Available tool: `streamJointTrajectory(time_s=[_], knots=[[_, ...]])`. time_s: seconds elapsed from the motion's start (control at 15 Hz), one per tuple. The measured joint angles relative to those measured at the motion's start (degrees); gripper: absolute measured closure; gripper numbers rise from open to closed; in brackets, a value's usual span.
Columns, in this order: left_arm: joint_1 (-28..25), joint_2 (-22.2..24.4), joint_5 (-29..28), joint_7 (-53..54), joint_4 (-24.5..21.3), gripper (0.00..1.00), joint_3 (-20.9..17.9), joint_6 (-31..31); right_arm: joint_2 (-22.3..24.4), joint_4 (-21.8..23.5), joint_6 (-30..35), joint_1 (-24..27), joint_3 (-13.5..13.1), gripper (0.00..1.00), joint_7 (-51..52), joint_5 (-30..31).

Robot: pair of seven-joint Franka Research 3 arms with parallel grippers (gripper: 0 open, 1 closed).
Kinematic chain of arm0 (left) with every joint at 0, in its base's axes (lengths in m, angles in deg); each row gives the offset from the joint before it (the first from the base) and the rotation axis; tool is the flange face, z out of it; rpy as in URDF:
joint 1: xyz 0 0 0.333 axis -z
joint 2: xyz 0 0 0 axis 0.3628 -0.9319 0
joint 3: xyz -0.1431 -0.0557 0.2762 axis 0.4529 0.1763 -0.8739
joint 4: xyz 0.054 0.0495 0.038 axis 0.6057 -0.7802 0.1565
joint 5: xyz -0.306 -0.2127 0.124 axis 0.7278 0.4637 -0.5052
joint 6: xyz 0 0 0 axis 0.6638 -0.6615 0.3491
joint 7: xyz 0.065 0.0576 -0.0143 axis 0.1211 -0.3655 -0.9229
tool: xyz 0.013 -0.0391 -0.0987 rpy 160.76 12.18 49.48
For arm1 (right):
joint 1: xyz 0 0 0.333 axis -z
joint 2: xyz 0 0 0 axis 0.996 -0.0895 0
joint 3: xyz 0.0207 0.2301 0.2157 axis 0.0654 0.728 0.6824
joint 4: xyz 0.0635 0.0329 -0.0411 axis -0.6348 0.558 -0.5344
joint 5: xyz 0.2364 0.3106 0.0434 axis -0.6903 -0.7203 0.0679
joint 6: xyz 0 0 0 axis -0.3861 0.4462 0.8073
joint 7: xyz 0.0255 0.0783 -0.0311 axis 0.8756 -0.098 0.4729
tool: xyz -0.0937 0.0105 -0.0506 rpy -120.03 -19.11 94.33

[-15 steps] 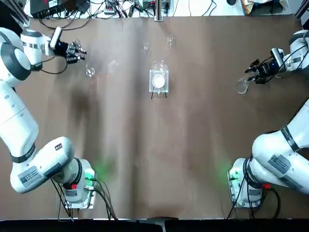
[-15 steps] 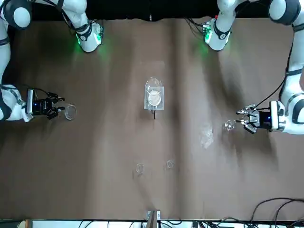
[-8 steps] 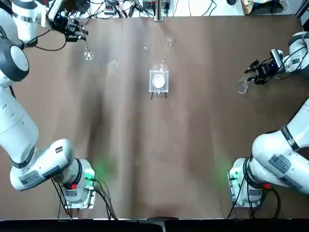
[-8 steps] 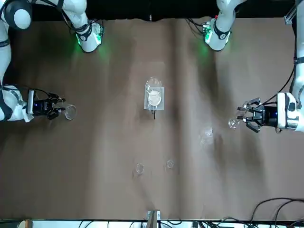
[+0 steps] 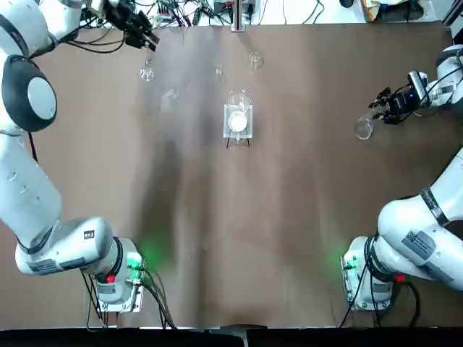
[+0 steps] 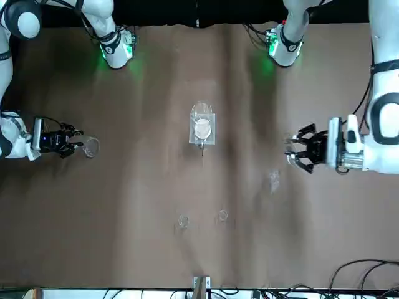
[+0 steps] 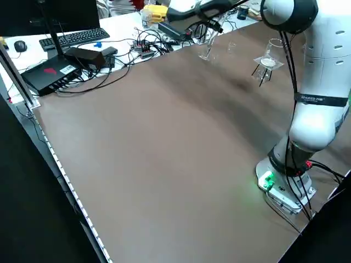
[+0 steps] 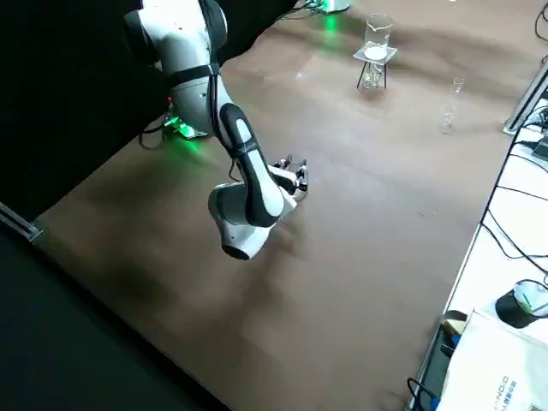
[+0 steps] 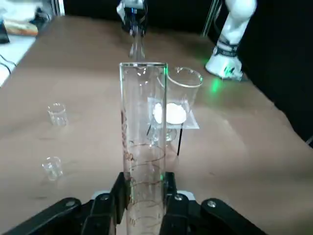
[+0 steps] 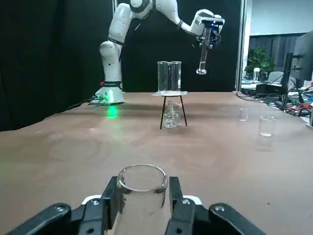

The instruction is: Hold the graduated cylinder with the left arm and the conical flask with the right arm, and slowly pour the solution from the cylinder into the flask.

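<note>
Left gripper (image 9: pixel 145 183): jaws closed on the cylinder (image 9: pixel 144 112), one black finger against each side of the glass. Cylinder runs between the fingertips, its open rim and upper length projecting beyond them; graduation marks visible on the wall facing the left wrist camera. In the right wrist view the cylinder hangs nearly upright, foot lowest, clear above the table (image 10: pixel 234 166). Top view: the left gripper is at the far left of the table, near the far edge and the cables (image 5: pixel 170 11). Right gripper (image 10: pixel 143 188): jaws closed on the flask (image 10: pixel 142 210), a finger on each side of the neck, the round open mouth showing between the fingertips. Top view: the right gripper is at the far right side of the table, with the flask's wide body projecting from the fingers toward the table's middle. Cylinder and flask well apart, on opposite sides. Between them, a beaker (image 10: pixel 169 77) stands on a stand (image 10: pixel 182 110) with a white disc (image 9: pixel 169 113); a small glass vessel (image 10: pixel 170 117) is beneath. Two small cups (image 10: pixel 266 126) (image 10: pixel 243 114) stand upright on the table, near each other, beyond the stand toward the far edge.
</note>
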Motion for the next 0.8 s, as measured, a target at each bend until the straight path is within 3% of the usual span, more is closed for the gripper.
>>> streamJointTrajectory(time_s=[0.47,0.8], knots=[[12.3,5.4,-7.3,-12.9,-5.2,0.66,0.0,12.5,0.0,-0.2,0.0,0.0,-0.1,0.59,-0.4,0.0],[19.2,6.9,-15.0,-23.0,-6.2,0.66,0.0,16.4,0.0,-0.7,0.0,0.0,-0.1,0.61,-1.7,0.0]])
